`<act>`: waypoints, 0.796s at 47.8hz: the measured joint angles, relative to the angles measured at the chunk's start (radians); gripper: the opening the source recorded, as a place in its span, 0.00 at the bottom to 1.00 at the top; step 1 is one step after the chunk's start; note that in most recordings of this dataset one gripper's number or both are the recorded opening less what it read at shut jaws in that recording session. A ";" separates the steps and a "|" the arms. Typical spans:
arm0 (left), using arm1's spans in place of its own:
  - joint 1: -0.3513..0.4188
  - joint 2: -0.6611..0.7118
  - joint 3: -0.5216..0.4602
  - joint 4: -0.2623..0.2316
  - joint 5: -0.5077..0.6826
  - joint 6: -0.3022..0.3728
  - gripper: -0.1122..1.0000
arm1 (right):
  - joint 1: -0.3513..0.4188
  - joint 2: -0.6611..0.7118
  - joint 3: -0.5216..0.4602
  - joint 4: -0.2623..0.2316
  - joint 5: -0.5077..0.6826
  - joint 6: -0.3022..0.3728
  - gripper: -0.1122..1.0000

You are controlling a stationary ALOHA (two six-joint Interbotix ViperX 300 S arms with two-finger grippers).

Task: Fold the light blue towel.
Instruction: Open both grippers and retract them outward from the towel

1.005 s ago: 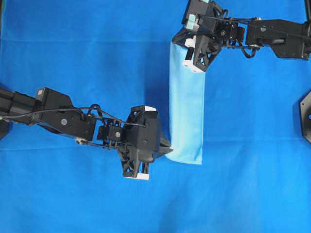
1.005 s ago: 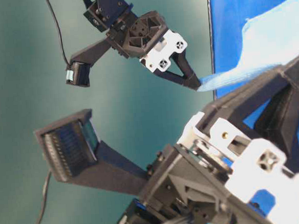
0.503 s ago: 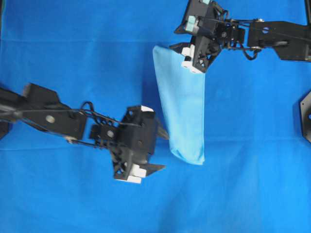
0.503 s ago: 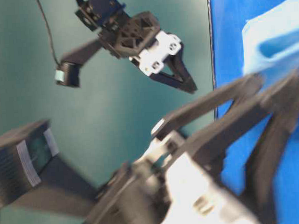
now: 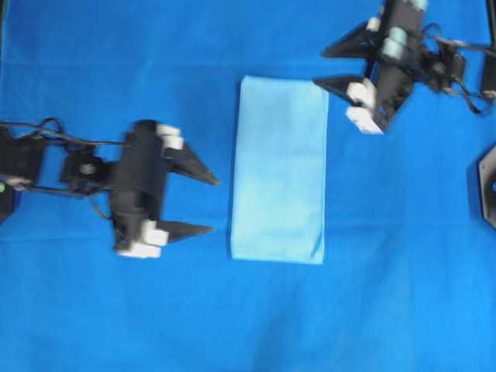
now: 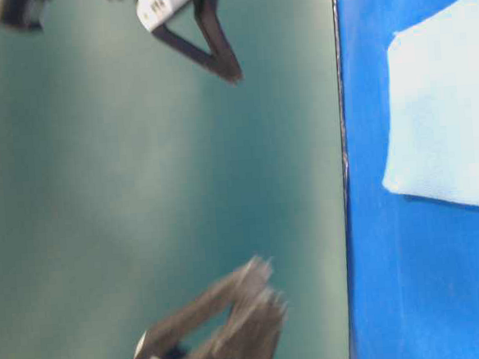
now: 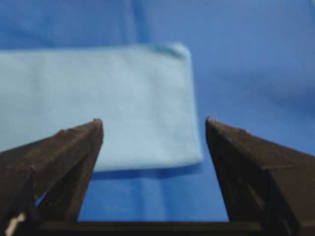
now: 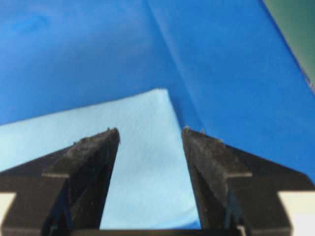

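Note:
The light blue towel (image 5: 279,170) lies flat on the table as a folded upright rectangle, also seen in the table-level view (image 6: 445,116), the left wrist view (image 7: 98,103) and the right wrist view (image 8: 142,167). My left gripper (image 5: 215,205) stands open to the left of the towel, clear of it, with nothing between its fingers (image 7: 154,120). The right gripper (image 5: 319,68) is open just beyond the towel's top right corner and holds nothing; the table covering shows between its fingertips (image 8: 150,130) from above.
A royal-blue table covering (image 5: 248,325) spreads under everything. A black mount (image 5: 488,186) sits at the right edge. In the table-level view a teal wall (image 6: 142,194) fills the left, with both grippers blurred against it.
Both grippers opened and let go of the towel, which dropped flat into a folded rectangle. The left arm pulled back to the left and the right arm drew away to the upper right.

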 measured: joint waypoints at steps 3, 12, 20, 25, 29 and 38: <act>0.026 -0.057 0.060 0.000 -0.051 -0.003 0.81 | 0.003 -0.052 0.041 0.011 -0.018 0.000 0.62; 0.095 -0.199 0.216 0.000 -0.183 -0.009 0.81 | 0.012 -0.172 0.176 0.052 -0.109 0.000 0.62; 0.135 -0.249 0.302 0.000 -0.236 -0.021 0.81 | 0.014 -0.202 0.259 0.087 -0.173 0.002 0.62; 0.140 -0.249 0.307 0.000 -0.241 -0.023 0.81 | 0.017 -0.202 0.264 0.094 -0.178 0.002 0.62; 0.143 -0.244 0.305 0.000 -0.241 -0.021 0.81 | 0.017 -0.202 0.265 0.095 -0.179 0.002 0.62; 0.149 -0.239 0.305 0.000 -0.242 -0.020 0.81 | 0.018 -0.202 0.264 0.100 -0.178 0.002 0.62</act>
